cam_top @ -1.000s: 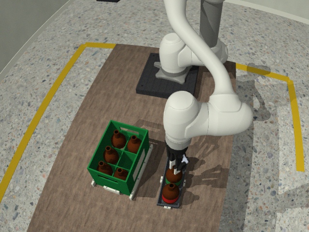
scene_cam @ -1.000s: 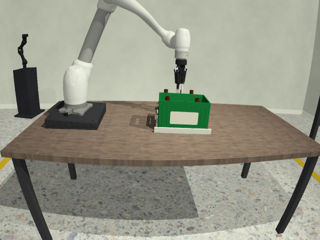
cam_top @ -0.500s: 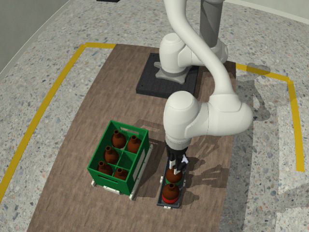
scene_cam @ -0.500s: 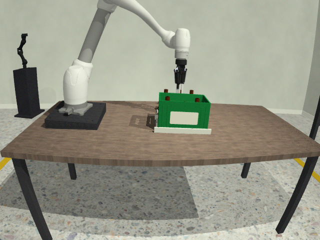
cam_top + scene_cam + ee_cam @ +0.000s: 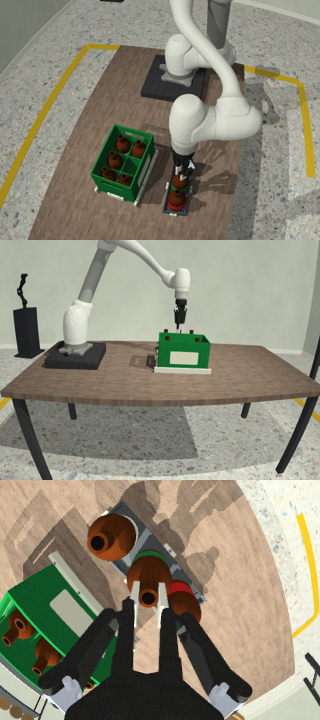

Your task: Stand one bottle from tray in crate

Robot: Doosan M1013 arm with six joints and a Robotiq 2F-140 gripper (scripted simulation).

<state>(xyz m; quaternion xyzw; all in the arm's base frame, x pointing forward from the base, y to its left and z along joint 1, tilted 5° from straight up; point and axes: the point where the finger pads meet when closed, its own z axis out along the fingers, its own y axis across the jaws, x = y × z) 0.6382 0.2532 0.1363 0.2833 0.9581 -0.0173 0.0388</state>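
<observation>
Brown round-bodied bottle point(image 5: 180, 181), green band, neck grasped by gripper point(image 5: 148, 598); three on tray point(image 5: 164, 206), five in crate point(image 5: 142, 170) beside.

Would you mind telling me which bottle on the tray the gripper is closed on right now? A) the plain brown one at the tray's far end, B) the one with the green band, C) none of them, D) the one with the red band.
B: in the wrist view the gripper has its fingers on either side of the neck of the green-banded bottle, the middle one on the tray.
</observation>
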